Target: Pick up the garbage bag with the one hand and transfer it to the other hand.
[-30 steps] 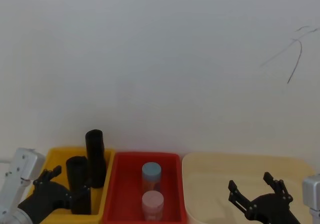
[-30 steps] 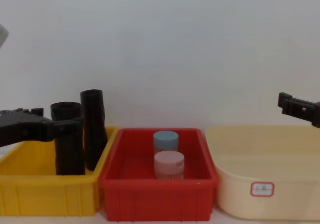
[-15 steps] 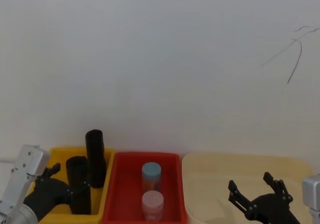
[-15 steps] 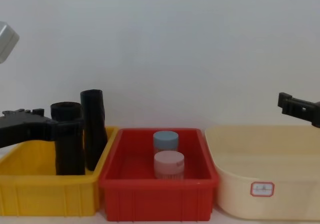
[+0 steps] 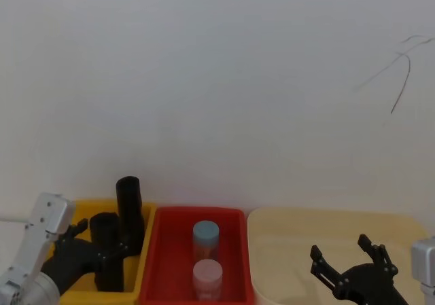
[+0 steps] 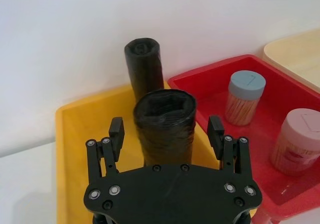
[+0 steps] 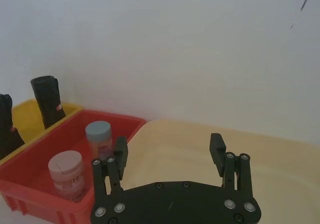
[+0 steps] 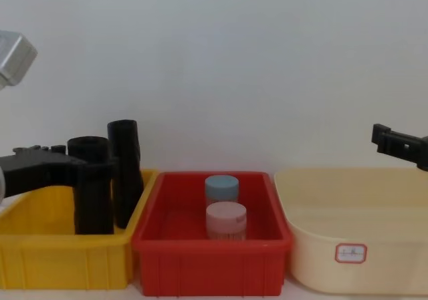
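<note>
Head view: my left gripper (image 5: pixel 102 240) was in the yellow bin (image 5: pixel 133 274), jaws wide around the bag (image 5: pixel 104 225). Right gripper (image 5: pixel 339 245) hung over the beige tub (image 5: pixel 326 213), jaws wide too. Left wrist view: gaps showed on both sides of the bag.

The black, crinkly garbage bag (image 6: pixel 165 115) stands upright between the spread fingers (image 6: pixel 116 131) of the left claw (image 6: pixel 166 128), not touching them. The right claw (image 7: pixel 169 144), fingers apart too, is far off.

yellow bin (image 8: pixel 60 263), red bin (image 8: pixel 210 268), jars (image 8: pixel 225 221), cream tub (image 8: pixel 394 263)
</note>
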You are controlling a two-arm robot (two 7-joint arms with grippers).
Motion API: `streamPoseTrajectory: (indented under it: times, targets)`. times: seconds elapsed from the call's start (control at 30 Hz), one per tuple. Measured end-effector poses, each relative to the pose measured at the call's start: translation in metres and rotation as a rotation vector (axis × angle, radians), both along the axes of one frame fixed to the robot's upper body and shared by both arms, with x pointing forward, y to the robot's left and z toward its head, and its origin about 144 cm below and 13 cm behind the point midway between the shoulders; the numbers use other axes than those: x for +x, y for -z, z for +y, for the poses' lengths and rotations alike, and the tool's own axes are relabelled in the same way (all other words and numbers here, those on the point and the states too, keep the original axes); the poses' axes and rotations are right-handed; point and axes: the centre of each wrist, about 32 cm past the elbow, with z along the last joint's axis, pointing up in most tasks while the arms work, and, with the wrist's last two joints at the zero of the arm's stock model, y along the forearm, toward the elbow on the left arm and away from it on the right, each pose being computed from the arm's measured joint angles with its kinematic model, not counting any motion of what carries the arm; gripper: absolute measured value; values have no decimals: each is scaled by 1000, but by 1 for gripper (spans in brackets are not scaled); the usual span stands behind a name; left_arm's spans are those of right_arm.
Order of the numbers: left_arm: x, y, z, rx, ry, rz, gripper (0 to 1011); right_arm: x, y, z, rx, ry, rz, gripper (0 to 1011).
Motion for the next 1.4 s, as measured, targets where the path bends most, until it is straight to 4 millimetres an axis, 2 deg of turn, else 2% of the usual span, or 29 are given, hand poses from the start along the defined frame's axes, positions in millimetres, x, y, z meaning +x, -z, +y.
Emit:
streamPoseTrajectory:
  times: [0.5, 1.03, 1.13, 1.2, 1.33, 1.4]
  targets:
    - [12, 7, -13, -5, 3, 16, 1002, 0, 0, 0, 0, 0, 0, 1000]
    - [26, 11, -17, 3, -36, 26, 1002, 0, 0, 0, 0, 0, 0, 1000]
    - [27, 11, -18, 4, -39, 27, 973, 0, 0, 0, 0, 0, 0, 1000]
    - [28, 12, -18, 4, -40, 28, 909, 0, 0, 0, 0, 0, 0, 1000]
    - [29, 12, -18, 5, -43, 30, 849, 0, 0, 0, 0, 0, 0, 1000]
    - [30, 12, -18, 5, -44, 31, 779, 0, 0, 0, 0, 0, 0, 1000]
